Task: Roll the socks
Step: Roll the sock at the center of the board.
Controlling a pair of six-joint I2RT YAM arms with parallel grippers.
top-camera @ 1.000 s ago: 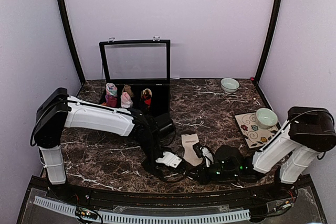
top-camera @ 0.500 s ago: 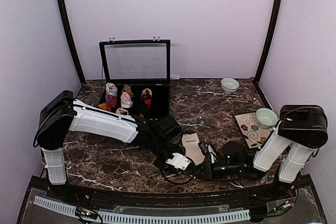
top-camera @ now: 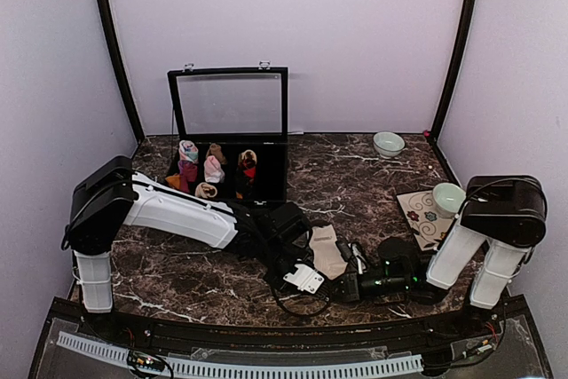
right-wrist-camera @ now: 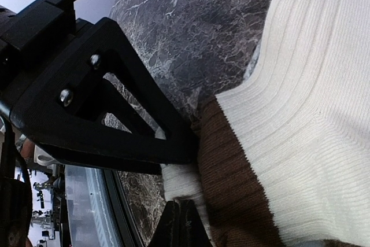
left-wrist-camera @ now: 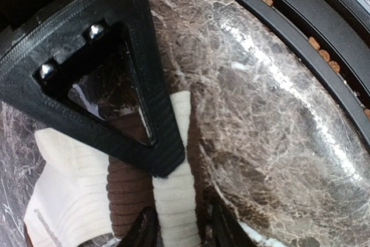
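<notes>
Over at the back left, the black case (top-camera: 269,175) stands with its glass lid (top-camera: 229,104) propped upright. Far-left compartment: a pink-and-teal roll (top-camera: 187,152). Next to it a pink-and-white roll (top-camera: 213,169), then a red-and-dark roll (top-camera: 248,164), and in the nearer row a tan roll (top-camera: 206,190). The case's right side is just shadow, so no telling what sits there. Two pale bowls are on the table (top-camera: 373,175): the far bowl (top-camera: 388,143) by the back wall and the near bowl (top-camera: 448,198) on a flowered mat (top-camera: 415,215). Their insides are too small to read.

Front and centre, the cream sock (top-camera: 327,250) lies on the marble between the two arms, well apart from the case. Right tool (right-wrist-camera: 180,221): fingers together, clamped on a cream fold just past the brown cuff (right-wrist-camera: 231,195). Left tool (left-wrist-camera: 178,231): fingers apart, straddling a narrow cream strip of the same sock, one finger against it and a dark sliver beside the other.

Now the trouble spots. From above, both tools vanish into a black tangle of wrists and cables, and the sock's near end goes under it. Dark shapes beside the right wrist could be cloth or hardware; I can't tell. The left wrist camera cuts its own fingers off at the bottom edge, and the right arm covers the mat's near corner.
</notes>
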